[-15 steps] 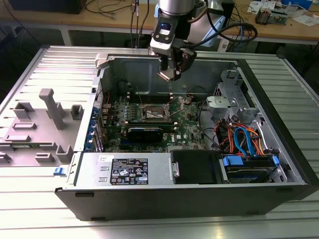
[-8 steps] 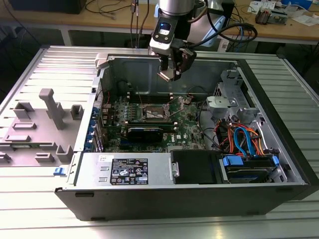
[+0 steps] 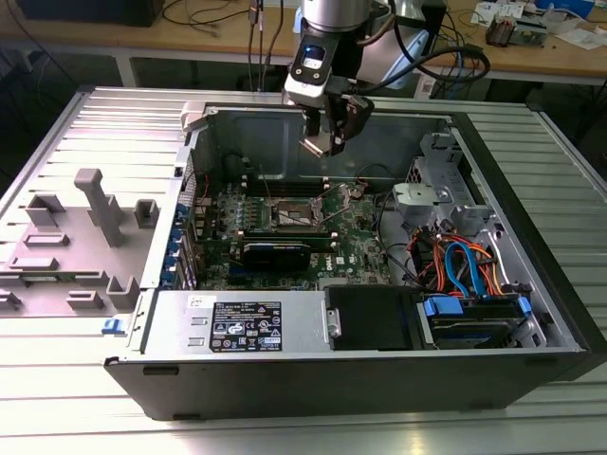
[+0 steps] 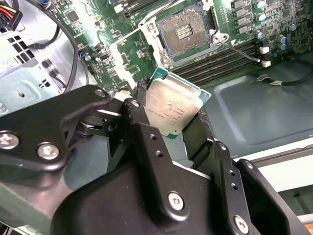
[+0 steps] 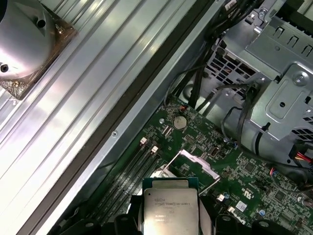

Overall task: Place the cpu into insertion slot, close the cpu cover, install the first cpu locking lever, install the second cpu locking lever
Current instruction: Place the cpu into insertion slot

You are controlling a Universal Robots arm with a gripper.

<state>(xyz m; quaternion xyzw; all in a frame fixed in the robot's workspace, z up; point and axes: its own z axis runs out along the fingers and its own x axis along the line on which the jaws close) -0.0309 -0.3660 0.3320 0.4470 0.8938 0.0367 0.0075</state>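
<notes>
- The gripper hung over the open computer case, with its fingers pinching the cpu by two opposite edges.
- Gripping the edges left the chip's flat metal face bare and, by my reading, kept its underside clear to meet the socket.
- In the second wrist view the chip sat tilted between the fingers and well short of the board, not touching anything but the fingers.
- The insertion slot lay beyond the fingertips on the green circuit board. Its dark centre was open and nothing sat in it.
- In the exterior view the slot lay below the gripper, apart from it, so the chip was not yet seated.
- The cpu cover was swung up off the socket, seen past the chip's far edge in the first wrist view. That was probably so the chip had a free way down.
- A thin locking lever stood out from the socket's side, unlatched, across the memory slots. It had to be loose for the cover to stand open.
- Judged from this, the work stood at its first step: chip carried, cover and levers not yet closed.
</notes>
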